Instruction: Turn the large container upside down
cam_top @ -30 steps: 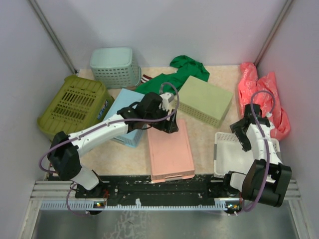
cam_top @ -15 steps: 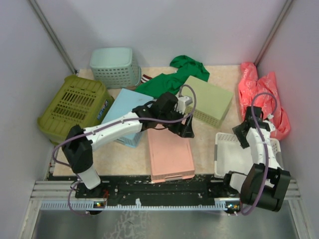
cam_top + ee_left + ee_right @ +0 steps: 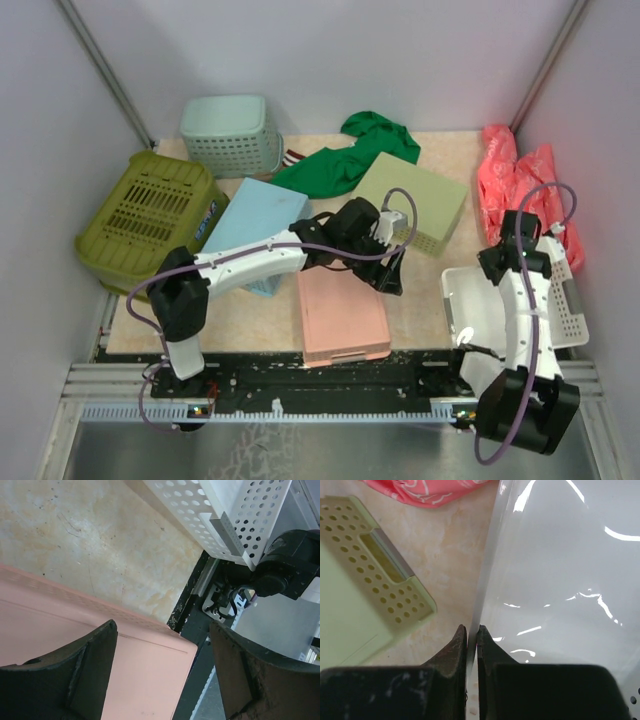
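The right jaws are pinched tight on the thin wall of a white perforated basket (image 3: pixel 478 318), one finger (image 3: pixel 451 652) on each side of it; the basket sits tilted beneath them. Just left of these jaws lies a pale green box (image 3: pixel 350 610), and beyond them a red plastic bag (image 3: pixel 520 170).

The left jaws stand wide apart with nothing between them, hanging over the right edge of the pink tray (image 3: pixel 50 625) and the bare tabletop (image 3: pixel 75 540) beside it.

The olive-green basket (image 3: pixel 150 215) rests well to the left of both jaws, past a blue box (image 3: pixel 250 215), and no jaws touch it. Its slotted base looks to face up.
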